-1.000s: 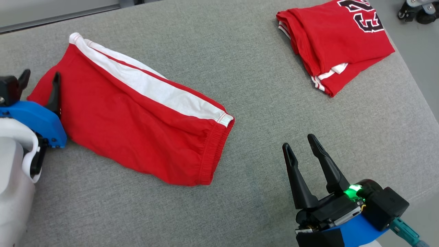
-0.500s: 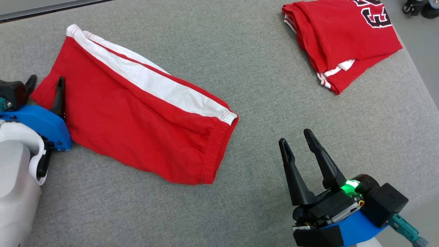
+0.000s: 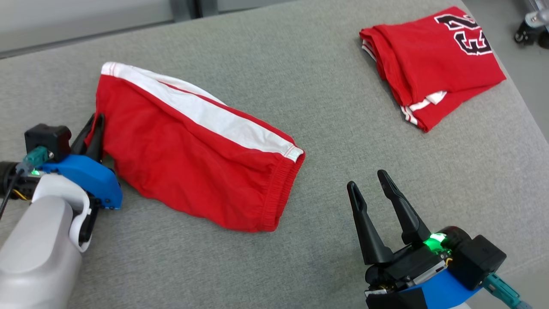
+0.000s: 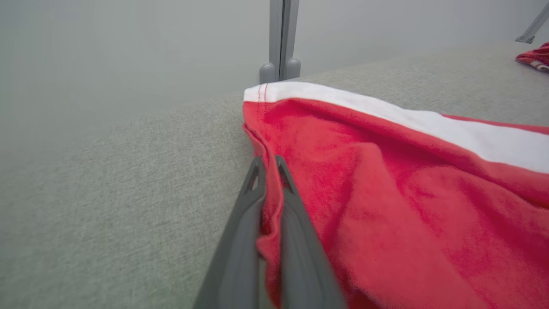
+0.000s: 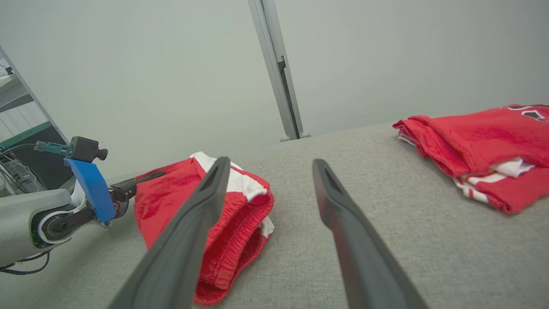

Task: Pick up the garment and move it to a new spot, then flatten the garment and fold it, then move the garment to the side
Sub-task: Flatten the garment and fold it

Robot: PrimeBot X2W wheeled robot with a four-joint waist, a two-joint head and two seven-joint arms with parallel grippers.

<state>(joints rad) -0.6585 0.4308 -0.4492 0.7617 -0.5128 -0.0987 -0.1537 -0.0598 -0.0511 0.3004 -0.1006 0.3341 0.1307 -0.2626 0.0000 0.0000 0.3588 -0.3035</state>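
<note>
Grey fabric tabletop (image 3: 326, 111) spans head view. On it, red shorts (image 3: 184, 163) with white side stripe lie mostly flat, from centre toward 9 o'clock, waistband toward 4 o'clock. At 1 o'clock, folded red jersey (image 3: 433, 60), well apart. At 9 o'clock, left end effector (image 3: 97, 118), fingers pressed together, pinching leg-hem edge of shorts. At 5 o'clock, right end effector (image 3: 366, 180), fingers spread, holding nothing, near waistband. Likely step: flattening. Pull slowly, check pinch catches both layers, avoid bunching.

Soft cloth shorts (image 3: 184, 167) — rough-woven table (image 3: 326, 107)
</note>
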